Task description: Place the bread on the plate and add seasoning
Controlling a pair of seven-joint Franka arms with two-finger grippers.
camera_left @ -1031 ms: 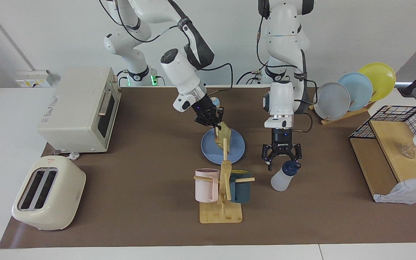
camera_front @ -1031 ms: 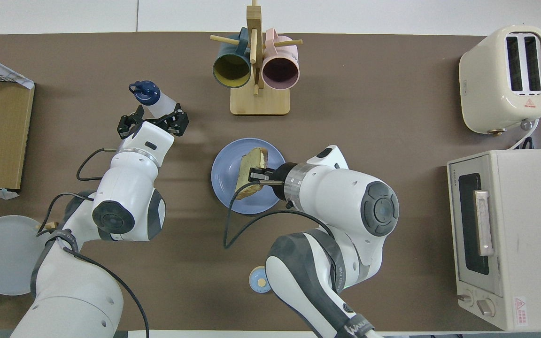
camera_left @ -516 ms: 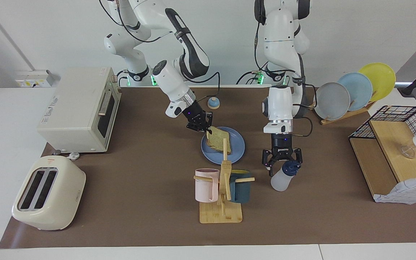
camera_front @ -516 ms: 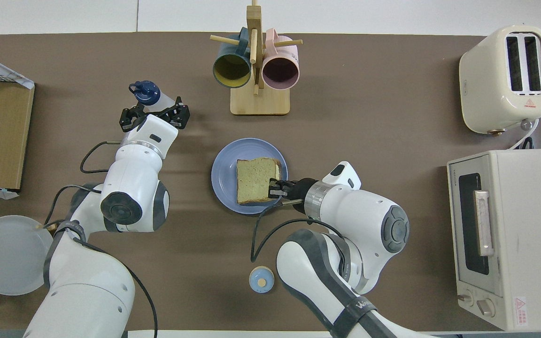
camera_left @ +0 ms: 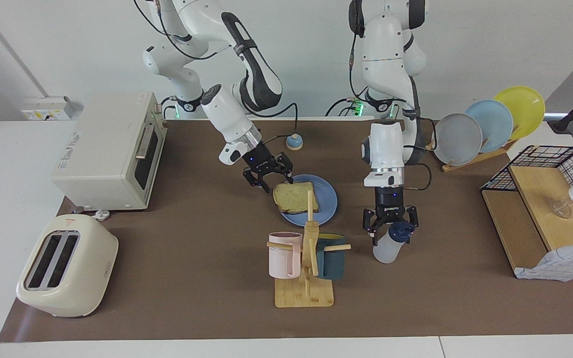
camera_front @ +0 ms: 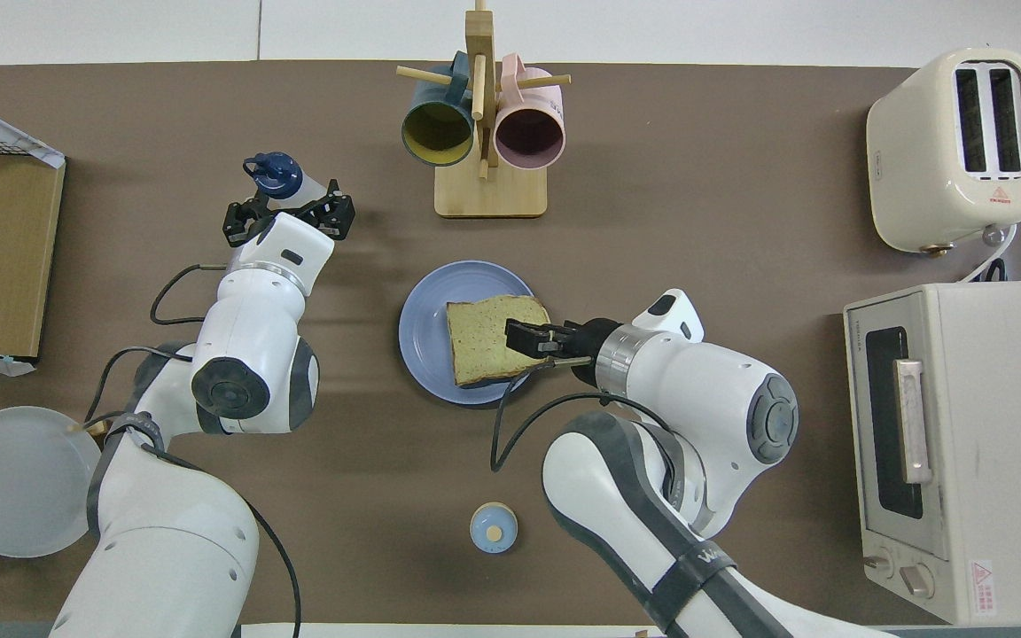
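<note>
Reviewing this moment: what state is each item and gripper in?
bread: flat on the plate, released
plate: flat on table
seasoning: upright, capped
right gripper: open, beside the bread
left gripper: open, around the seasoning's cap

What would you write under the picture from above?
Bread lies on the plate; right gripper open beside it, left gripper open at the seasoning.

Two glossy white robot arms with rounded segments and dark grey joint bands. Black cables loop along each arm. Each ends in a silver ring and a small black gripper, left [camera_left: 390, 224] and right [camera_left: 268, 174]. Green lights glow at both bases.
</note>
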